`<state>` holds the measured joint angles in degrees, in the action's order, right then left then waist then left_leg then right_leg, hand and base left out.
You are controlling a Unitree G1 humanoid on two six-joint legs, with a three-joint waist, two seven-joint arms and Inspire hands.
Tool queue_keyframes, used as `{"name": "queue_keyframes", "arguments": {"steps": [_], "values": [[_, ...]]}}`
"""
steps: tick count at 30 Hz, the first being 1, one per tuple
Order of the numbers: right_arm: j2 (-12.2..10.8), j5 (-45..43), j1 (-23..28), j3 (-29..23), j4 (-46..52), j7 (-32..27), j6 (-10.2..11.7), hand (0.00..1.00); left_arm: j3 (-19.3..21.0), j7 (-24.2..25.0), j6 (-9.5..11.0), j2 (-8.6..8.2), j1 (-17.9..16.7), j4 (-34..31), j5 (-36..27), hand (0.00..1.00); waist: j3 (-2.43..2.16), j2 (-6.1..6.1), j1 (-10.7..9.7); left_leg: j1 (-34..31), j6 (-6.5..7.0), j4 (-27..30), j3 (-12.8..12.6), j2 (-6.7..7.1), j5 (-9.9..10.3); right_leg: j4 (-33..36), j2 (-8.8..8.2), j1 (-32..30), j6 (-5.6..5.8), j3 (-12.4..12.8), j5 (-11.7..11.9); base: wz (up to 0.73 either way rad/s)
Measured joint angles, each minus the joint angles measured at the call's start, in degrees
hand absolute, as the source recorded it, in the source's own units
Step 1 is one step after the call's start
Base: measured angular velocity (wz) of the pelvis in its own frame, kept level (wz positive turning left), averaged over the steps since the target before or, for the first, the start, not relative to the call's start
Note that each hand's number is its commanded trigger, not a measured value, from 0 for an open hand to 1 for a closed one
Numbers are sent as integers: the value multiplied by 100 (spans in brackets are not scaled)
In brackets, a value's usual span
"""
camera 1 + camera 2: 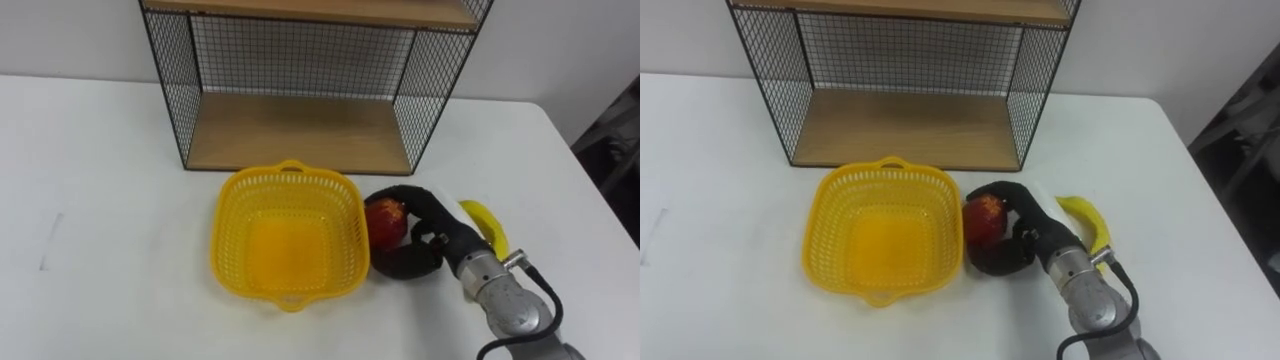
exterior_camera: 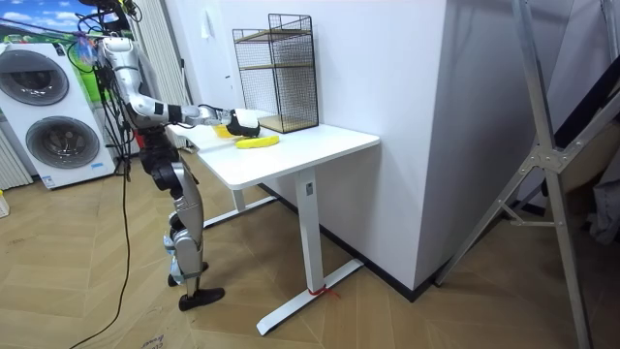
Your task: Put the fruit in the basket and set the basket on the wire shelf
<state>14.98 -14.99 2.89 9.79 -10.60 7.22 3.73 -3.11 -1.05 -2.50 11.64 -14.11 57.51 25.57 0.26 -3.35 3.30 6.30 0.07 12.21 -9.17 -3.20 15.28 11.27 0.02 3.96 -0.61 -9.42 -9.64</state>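
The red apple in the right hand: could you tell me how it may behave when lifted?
The apple looks round, so it would probably roll if released on the table. It seems firm: the right hand, fingers curled round it, can likely squeeze without crushing it. Its smooth skin may slip.

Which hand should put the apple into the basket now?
Right. The right hand is curled round the apple, just beside the empty basket; a short move to its left should do.

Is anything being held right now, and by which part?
The right hand is curled round the red apple, fingers wrapping its far side, thumb on its near side, beside the yellow basket.
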Motion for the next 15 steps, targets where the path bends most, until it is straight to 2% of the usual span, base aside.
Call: {"name": "queue_keyframes", "arguments": {"steps": [4,12,15], "values": [[-1,3,48,-86,37,0,0,100,93,9,0,-37,-85,1,2,0,-11,26,-11,25,0,6,2,4,0,-6,-3,28,0,1,0,0],[-1,423,161,-1021,497,-123,36,100,314,145,-8,-159,-233,14,34,0,-30,66,-169,74,-10,5,45,14,-10,-68,-2,100,1,22,0,2],[-3,605,162,-1178,513,-266,36,100,314,152,-11,-199,-232,52,3,0,-31,78,-181,123,-15,-21,-8,10,-17,-65,6,118,0,113,0,-9]]}}
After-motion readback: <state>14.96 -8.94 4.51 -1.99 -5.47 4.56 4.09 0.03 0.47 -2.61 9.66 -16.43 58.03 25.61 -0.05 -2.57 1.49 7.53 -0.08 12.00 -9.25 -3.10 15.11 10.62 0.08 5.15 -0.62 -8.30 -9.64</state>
